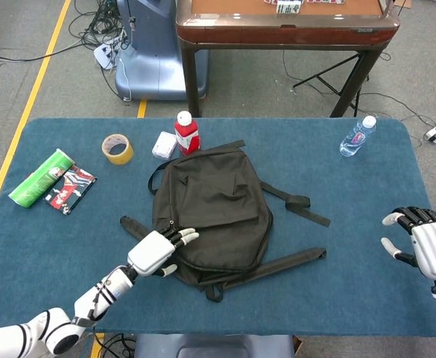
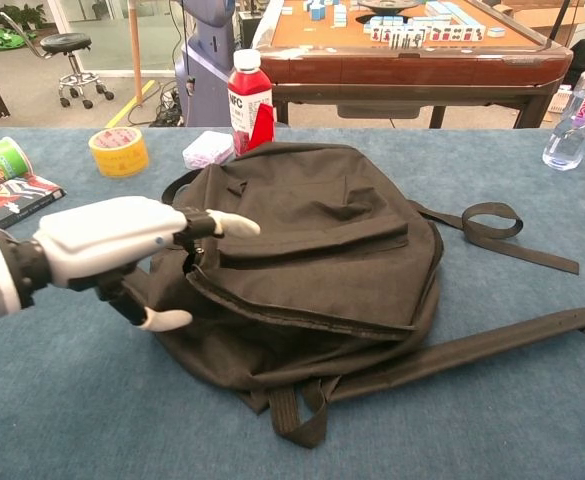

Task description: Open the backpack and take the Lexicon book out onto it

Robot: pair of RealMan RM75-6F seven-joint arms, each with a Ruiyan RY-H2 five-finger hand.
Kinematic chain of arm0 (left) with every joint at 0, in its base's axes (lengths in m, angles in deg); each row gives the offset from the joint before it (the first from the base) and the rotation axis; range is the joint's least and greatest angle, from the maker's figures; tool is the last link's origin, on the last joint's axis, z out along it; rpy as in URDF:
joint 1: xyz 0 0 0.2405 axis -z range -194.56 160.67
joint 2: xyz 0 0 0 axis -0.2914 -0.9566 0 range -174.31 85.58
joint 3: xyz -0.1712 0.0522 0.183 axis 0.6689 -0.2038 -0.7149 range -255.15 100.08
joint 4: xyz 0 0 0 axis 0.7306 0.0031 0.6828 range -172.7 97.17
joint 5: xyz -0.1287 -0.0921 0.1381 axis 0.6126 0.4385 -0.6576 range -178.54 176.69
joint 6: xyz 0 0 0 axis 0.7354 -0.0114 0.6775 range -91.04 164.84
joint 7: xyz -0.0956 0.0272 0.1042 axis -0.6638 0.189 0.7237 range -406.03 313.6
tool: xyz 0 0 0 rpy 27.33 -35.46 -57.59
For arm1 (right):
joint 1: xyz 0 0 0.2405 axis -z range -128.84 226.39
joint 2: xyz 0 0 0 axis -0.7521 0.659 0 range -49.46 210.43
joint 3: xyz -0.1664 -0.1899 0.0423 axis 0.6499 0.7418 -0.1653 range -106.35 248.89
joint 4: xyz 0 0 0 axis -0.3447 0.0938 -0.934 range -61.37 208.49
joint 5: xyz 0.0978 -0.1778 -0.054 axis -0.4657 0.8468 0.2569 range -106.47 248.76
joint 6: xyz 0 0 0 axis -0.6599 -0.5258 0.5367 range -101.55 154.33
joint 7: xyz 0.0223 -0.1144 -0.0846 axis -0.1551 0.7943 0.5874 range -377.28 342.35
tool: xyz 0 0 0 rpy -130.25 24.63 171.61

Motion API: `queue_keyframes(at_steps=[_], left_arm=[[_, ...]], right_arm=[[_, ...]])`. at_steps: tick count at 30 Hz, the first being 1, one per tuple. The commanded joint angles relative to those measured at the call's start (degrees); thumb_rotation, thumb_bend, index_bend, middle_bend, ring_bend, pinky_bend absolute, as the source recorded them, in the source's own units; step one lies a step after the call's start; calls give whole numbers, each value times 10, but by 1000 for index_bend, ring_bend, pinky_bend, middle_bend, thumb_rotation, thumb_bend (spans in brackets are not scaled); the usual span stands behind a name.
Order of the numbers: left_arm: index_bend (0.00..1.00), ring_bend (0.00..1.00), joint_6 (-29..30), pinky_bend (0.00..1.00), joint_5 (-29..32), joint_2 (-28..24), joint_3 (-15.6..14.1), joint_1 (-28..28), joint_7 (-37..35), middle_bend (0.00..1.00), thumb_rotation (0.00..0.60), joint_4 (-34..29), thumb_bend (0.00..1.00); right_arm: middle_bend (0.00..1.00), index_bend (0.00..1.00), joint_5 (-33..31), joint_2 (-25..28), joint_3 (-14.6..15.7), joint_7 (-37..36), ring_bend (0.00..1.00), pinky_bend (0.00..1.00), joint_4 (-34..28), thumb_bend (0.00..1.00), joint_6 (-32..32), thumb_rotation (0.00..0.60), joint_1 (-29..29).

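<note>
Head view: backpack (image 1: 214, 216) just right of empty, spread-fingered left hand (image 1: 155, 253) at its edge.

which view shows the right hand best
The head view: only there does the right hand appear, at the table's right edge, fingers apart, holding nothing, far from the backpack. The chest view does not show it at all; it shows only the left hand at the backpack's side.

Matt black cloth backpack (image 1: 214, 216) on napped blue table (image 1: 352, 291).
</note>
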Motion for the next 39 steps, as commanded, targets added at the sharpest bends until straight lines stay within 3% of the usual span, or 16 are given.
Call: queue_keyframes(at_steps=[1, 4, 10, 12, 17, 24, 30, 39], left_arm=[[87, 148, -11, 256, 14, 21, 3, 11, 12, 116, 600, 11, 319], [124, 148, -9, 256, 29, 44, 13, 18, 13, 116, 600, 17, 319], [321, 207, 3, 267, 54, 81, 36, 29, -8, 177, 577, 28, 325], [371, 247, 7, 301, 61, 91, 43, 34, -16, 229, 564, 34, 360], [504, 419, -1, 407, 86, 113, 52, 45, -12, 430, 600, 49, 505], [731, 631, 4, 520, 101, 113, 46, 43, -19, 697, 600, 30, 617], [773, 654, 1, 533, 97, 73, 22, 34, -43, 739, 600, -43, 622], [768, 654, -12, 534, 109, 26, -9, 27, -20, 742, 600, -172, 622]], right_arm=[[415, 464, -2, -1, 0, -2, 341, 363, 3, 200, 0, 600, 1], [415, 464, -3, -2, -1, -5, 341, 363, 5, 200, 1, 600, 1], [415, 464, -3, -4, 0, -9, 341, 363, 9, 200, 4, 600, 2], [415, 464, -4, -5, -1, -12, 341, 363, 11, 200, 4, 600, 2], [415, 464, -6, -6, -2, -19, 341, 363, 17, 200, 4, 600, 3], [415, 464, -10, -6, -3, -29, 341, 363, 24, 200, 3, 600, 6], [415, 464, -7, -6, -4, -32, 341, 363, 25, 200, 2, 600, 6], [415, 464, 6, -2, 2, -29, 341, 363, 14, 200, -1, 600, 6]])
